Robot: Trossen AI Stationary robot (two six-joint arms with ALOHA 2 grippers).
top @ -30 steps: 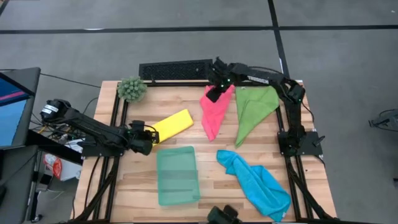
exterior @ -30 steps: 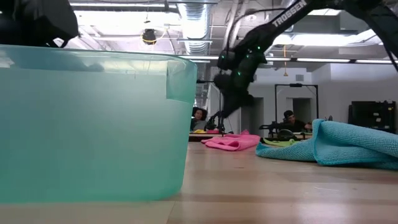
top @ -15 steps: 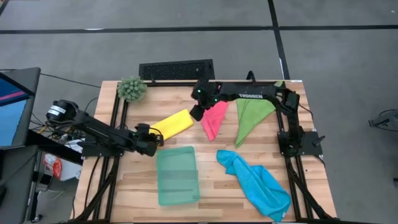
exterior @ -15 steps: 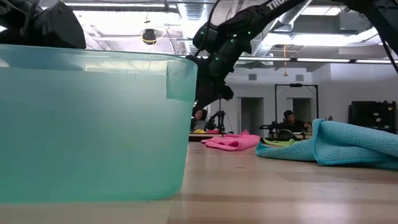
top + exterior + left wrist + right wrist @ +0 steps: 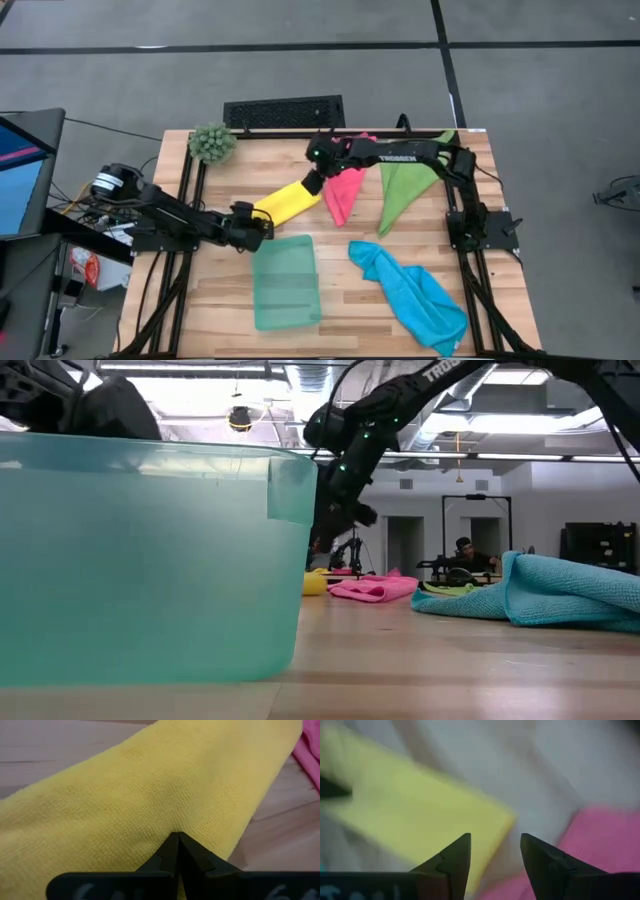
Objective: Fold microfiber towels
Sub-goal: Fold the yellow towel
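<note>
Yellow towel (image 5: 286,199) lies mid-counter, pinched at its seven o'clock end by the left hand (image 5: 258,222), while the right hand (image 5: 314,183), fingers spread, hovers at its two o'clock end.

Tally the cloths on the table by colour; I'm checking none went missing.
Yellow folded microfiber towel: 1
Pink crumpled microfiber towel: 1
Leaf-green draped microfiber towel: 1
Bright blue bunched microfiber towel: 1
Total: 4
</note>
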